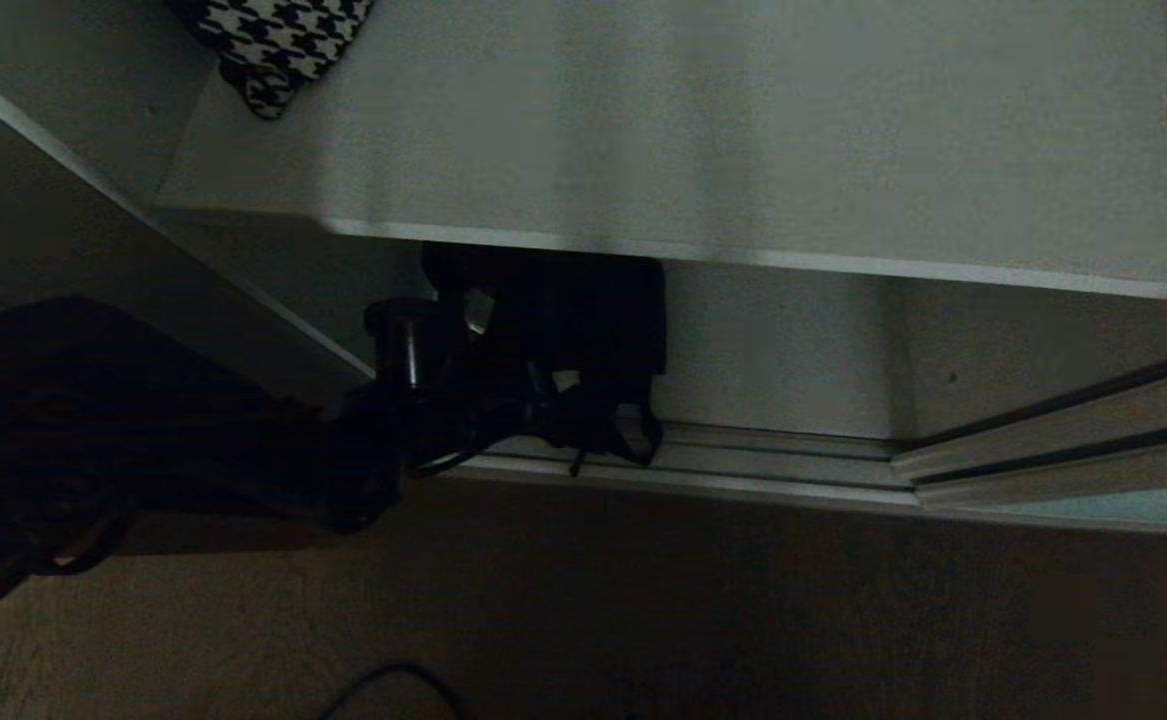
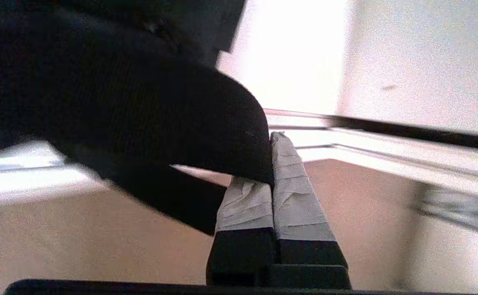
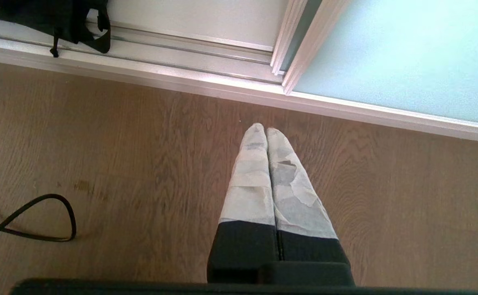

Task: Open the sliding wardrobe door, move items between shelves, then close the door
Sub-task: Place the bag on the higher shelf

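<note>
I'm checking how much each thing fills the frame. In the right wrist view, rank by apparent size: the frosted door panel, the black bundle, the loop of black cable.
1. Frosted door panel, largest.
2. Black bundle, though cut off by the frame edge.
3. Black cable, smallest.

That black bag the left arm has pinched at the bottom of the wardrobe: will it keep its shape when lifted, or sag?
Probably sag. The black bag looks like soft fabric, folding over the left end effector, which is shut on it. Its straps hang loose over the door track, so they may snag. It seems light: a fingertip pinch holds it.
</note>
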Controlling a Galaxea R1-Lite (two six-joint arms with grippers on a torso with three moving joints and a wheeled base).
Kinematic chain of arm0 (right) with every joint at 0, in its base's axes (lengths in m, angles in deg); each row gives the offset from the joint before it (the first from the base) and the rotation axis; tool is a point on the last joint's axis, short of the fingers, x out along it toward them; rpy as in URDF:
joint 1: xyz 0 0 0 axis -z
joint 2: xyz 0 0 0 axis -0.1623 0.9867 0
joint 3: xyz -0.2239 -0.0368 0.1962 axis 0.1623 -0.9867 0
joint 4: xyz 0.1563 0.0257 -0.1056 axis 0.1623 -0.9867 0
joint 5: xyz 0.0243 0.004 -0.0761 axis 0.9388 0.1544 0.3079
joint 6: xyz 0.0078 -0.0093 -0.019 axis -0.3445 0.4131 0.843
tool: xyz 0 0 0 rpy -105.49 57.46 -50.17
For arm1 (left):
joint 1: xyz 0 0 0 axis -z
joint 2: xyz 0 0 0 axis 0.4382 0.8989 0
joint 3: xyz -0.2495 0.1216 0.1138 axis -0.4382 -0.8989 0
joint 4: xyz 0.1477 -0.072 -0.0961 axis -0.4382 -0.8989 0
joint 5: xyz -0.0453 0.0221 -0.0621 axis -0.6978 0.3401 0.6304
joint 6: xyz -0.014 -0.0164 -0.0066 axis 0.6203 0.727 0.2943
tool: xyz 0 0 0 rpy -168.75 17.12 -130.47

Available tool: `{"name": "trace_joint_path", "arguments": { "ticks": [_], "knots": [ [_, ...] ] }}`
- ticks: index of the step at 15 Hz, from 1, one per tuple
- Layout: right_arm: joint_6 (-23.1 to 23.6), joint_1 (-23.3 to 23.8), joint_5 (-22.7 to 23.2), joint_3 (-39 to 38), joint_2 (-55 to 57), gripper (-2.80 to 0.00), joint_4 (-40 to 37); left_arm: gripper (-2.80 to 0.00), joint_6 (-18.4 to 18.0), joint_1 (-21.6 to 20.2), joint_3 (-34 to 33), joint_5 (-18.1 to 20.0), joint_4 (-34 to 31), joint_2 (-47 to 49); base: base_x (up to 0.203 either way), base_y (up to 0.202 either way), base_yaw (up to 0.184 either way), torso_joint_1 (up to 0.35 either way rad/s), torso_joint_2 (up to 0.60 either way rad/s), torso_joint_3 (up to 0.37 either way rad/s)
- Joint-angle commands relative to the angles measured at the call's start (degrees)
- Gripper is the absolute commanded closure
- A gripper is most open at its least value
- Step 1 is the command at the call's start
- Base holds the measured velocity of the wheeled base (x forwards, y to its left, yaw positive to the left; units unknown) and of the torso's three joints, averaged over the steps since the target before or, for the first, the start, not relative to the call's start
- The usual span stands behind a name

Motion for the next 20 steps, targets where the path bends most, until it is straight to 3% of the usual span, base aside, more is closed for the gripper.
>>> {"name": "trace_joint_path", "arguments": {
  "ticks": [1,5,8,12,15,20],
  "knots": [
    [0.00,0.00,0.02,-0.01,0.02,0.00,0.02,0.00,-3.76,0.87,1.07,-1.69,0.21,2.65,0.000,0.000,0.000,0.000,0.00,0.000],
    [0.00,0.00,0.02,-0.01,-0.06,0.00,0.02,0.00,-5.56,0.86,9.33,-9.99,-4.73,4.79,0.000,0.000,0.000,0.000,0.00,0.000],
    [0.00,0.00,0.02,-0.01,0.02,0.00,0.02,0.00,-5.56,-1.22,14.18,-10.43,-14.31,5.82,0.000,0.000,0.000,0.000,0.00,0.000],
    [0.00,0.00,0.02,-0.01,-0.03,0.00,0.02,0.00,-5.63,-1.11,14.18,-10.83,-14.91,5.15,0.000,0.000,0.000,0.000,0.00,0.000],
    [0.00,0.00,0.02,-0.01,-0.02,0.00,0.02,0.00,-6.17,-1.35,15.38,-13.42,-15.83,6.33,0.000,0.000,0.000,0.000,0.00,0.000],
    [0.00,0.00,0.02,-0.01,0.01,0.00,0.02,0.00,-3.47,-1.18,13.98,-13.61,-17.95,4.50,0.000,0.000,0.000,0.000,0.00,0.000]
  ]
}}
